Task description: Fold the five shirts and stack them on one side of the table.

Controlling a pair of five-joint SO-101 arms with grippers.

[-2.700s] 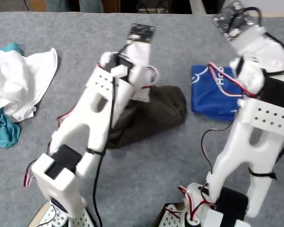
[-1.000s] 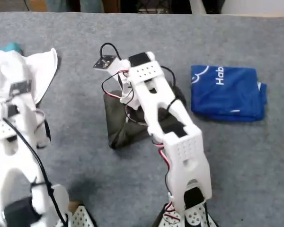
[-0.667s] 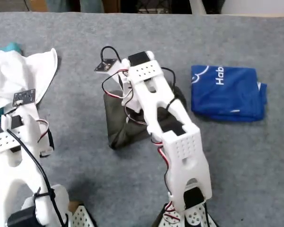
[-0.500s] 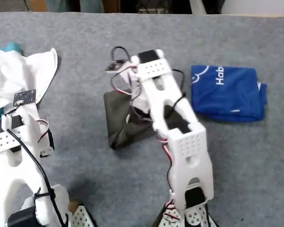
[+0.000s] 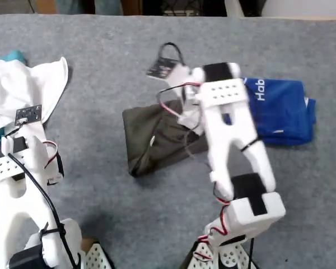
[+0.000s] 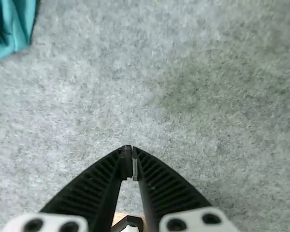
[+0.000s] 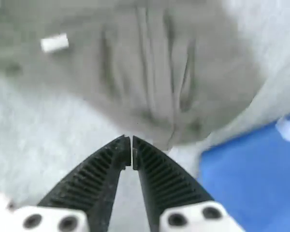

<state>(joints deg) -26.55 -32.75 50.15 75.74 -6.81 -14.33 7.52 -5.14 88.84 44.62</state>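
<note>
A folded olive shirt (image 5: 157, 140) lies mid-table, with a white tag (image 7: 54, 42) on it in the right wrist view. To its right rests a folded blue shirt (image 5: 280, 112). A crumpled white shirt (image 5: 22, 89) sits at the far left on top of a teal shirt (image 5: 14, 56). My right arm (image 5: 224, 95) stretches over the gap between the olive and blue shirts. Its gripper (image 7: 130, 145) is shut and holds nothing, just off the olive shirt's (image 7: 150, 72) edge, near the blue shirt (image 7: 251, 159). My left gripper (image 6: 128, 154) is shut over bare table, close to the teal shirt (image 6: 9, 24).
The grey felt table (image 5: 101, 213) has free room in front of the olive shirt and along the far edge. My left arm (image 5: 17, 168) stands at the near left, beside the white pile. Both arm bases sit at the front edge.
My right arm has swung right, from over the olive shirt toward the blue one, uncovering the olive shirt. The left arm withdrew to the near left and has since kept still.
</note>
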